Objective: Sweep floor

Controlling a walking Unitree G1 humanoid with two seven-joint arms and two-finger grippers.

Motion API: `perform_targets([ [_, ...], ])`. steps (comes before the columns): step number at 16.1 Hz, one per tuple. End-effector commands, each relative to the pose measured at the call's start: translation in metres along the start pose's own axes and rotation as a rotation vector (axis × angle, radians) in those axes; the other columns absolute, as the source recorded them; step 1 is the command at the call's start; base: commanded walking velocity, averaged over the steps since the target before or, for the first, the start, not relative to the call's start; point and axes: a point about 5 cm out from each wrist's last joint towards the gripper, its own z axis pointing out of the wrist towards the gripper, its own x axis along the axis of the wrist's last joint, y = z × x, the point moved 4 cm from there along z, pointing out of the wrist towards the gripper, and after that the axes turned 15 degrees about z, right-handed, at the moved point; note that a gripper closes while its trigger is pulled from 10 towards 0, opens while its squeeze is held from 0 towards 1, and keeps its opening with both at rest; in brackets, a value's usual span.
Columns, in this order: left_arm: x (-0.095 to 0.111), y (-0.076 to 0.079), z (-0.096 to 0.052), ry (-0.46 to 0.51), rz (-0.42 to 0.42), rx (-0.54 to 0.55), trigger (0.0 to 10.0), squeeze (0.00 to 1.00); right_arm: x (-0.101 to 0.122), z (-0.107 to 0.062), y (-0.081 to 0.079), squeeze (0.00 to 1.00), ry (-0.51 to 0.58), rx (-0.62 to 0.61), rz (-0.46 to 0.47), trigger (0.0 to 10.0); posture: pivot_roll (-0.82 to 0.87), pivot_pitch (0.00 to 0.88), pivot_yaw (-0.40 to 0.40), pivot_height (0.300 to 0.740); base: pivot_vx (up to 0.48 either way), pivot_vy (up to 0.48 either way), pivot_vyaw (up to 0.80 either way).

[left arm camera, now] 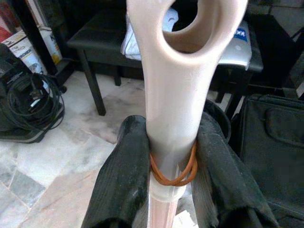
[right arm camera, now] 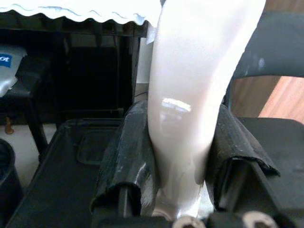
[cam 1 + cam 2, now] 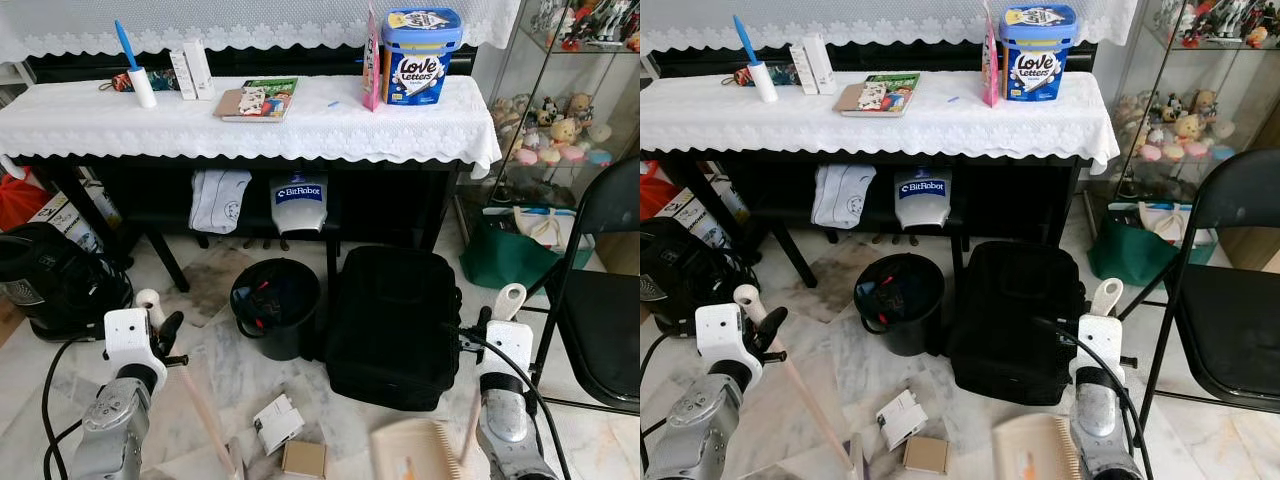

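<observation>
My left gripper (image 3: 166, 336) is shut on a cream broom handle (image 1: 176, 90) just below its hanging hole, where an orange rubber band is wrapped. The stick (image 3: 205, 415) slants down to the floor in front of me. On the right, my right gripper (image 3: 481, 334) is shut on the white dustpan handle (image 2: 187, 95). The beige dustpan (image 3: 415, 452) lies on the marble floor at the bottom edge. A small white carton (image 3: 277, 422) and a brown cardboard box (image 3: 303, 458) lie on the floor between broom and dustpan.
A black bin (image 3: 275, 305) and a black bag (image 3: 395, 325) stand just ahead, in front of a table with a white lace cloth (image 3: 250, 125). A black folding chair (image 3: 600, 320) is at the right, a black vacuum cleaner (image 3: 50, 280) at the left, a green bag (image 3: 505, 258) beyond.
</observation>
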Motion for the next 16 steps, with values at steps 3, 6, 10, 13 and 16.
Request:
perform_targets([
  [3, 0.009, -0.008, -0.002, 0.032, -0.048, -0.001, 10.0, 0.00, -0.010, -0.004, -0.002, 0.00, -0.048, 0.000, 0.001, 10.0, 0.18, 0.013, 0.092, 0.740, 0.000, 0.000, 0.00],
  [6, 0.011, -0.007, -0.004, 0.032, -0.086, -0.050, 10.0, 0.00, -0.022, -0.013, -0.003, 0.00, -0.090, 0.002, -0.007, 10.0, 0.19, 0.007, 0.101, 0.740, 0.000, 0.000, 0.00],
  [10, 0.013, -0.003, -0.001, 0.028, -0.094, -0.076, 10.0, 0.00, -0.023, -0.011, -0.003, 0.00, -0.110, -0.005, -0.006, 10.0, 0.18, 0.000, 0.103, 0.740, 0.000, 0.000, 0.00],
  [13, 0.015, -0.002, 0.000, 0.028, -0.096, -0.082, 10.0, 0.00, -0.037, -0.011, -0.001, 0.00, -0.233, -0.047, 0.093, 10.0, 0.18, 0.000, 0.098, 0.740, 0.000, 0.000, 0.00],
  [16, 0.015, -0.003, 0.001, 0.030, -0.097, -0.078, 10.0, 0.00, -0.054, -0.016, 0.007, 0.00, -0.360, -0.134, 0.143, 10.0, 0.18, 0.000, 0.094, 0.740, 0.000, 0.000, 0.00],
])
